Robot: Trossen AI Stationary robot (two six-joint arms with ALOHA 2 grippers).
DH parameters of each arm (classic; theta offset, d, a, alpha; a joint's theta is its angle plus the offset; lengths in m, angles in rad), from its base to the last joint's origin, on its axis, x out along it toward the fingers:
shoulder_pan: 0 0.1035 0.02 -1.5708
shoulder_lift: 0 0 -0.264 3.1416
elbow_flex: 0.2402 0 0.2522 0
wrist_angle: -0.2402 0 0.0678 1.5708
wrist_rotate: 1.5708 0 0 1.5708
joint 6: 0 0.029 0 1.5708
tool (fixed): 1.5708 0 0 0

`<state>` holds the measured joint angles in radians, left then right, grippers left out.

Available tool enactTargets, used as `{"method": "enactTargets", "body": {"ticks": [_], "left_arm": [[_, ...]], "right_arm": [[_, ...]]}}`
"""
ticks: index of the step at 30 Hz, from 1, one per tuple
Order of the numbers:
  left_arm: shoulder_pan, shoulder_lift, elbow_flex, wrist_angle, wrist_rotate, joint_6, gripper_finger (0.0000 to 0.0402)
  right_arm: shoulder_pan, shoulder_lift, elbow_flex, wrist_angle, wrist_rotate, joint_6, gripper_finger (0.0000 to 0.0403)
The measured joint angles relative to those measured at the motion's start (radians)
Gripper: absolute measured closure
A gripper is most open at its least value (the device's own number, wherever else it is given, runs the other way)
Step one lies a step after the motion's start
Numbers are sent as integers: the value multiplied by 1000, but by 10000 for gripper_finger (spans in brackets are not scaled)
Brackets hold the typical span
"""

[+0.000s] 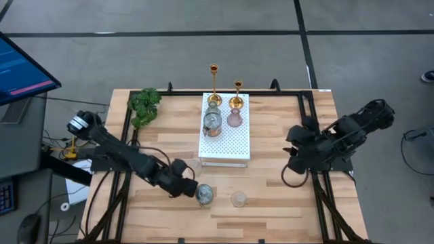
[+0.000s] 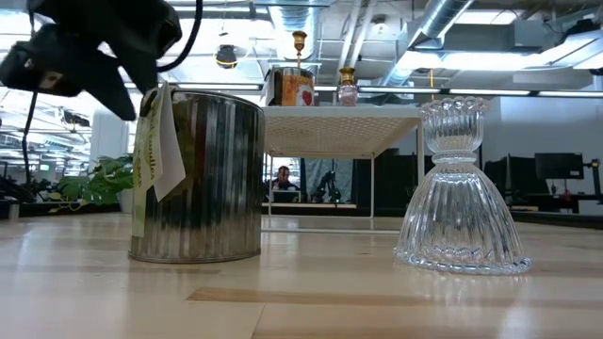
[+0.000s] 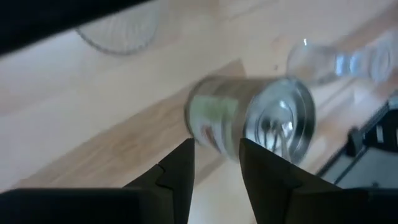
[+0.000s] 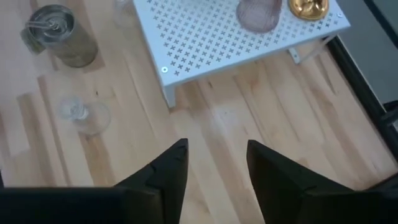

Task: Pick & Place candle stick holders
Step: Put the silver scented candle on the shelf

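Left gripper (image 1: 192, 189) sits low at the near-left of the table (image 1: 271, 210), its tips just beside the silvery cup (image 1: 204, 194); the wrist view shows the jaws parted with a gap between them and the cup ahead of the tips, nothing clasped. Right gripper (image 1: 293, 154) hangs over the right side of the table, well apart from any holder, jaws part open and empty. The silvery cup stands upright near the front edge, long axis vertical, open mouth up, paper tag hanging on its left flank in the low view. The clear glass holder (image 1: 239, 198) stands just to its right, upright, flared base down. Risk, as I judge it: the finger gap looks narrow against the cup's girth, so a forward push could shove or tip it, or knock it into the clear glass holder. The tag may snag a finger. On the white dotted board (image 1: 230, 146) stand the two gold sticks (image 1: 214, 85) at the far edge, upright, with other cups.
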<state>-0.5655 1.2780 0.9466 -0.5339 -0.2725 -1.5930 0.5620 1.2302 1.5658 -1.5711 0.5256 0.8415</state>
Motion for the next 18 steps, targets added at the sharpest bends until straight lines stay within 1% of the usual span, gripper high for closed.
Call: {"method": "enactTargets", "body": {"ticks": [5, 9, 11, 14, 18], "left_arm": [[0, 8, 0, 11, -105, -57, 276], [3, 34, 0, 58, -82, -66, 277], [4, 63, 0, 79, -47, -66, 279], [4, 89, 2, 109, -38, -66, 281], [11, 97, -1, 96, -42, -65, 282]], "right_arm": [[33, -2, 0, 0, 0, -2, 261], [63, 1, 0, 0, 0, -2, 270], [76, 1, 0, 0, 2, 9, 273], [95, 1, 0, 1, 27, 28, 275], [111, 0, 0, 0, 48, 40, 274]]}}
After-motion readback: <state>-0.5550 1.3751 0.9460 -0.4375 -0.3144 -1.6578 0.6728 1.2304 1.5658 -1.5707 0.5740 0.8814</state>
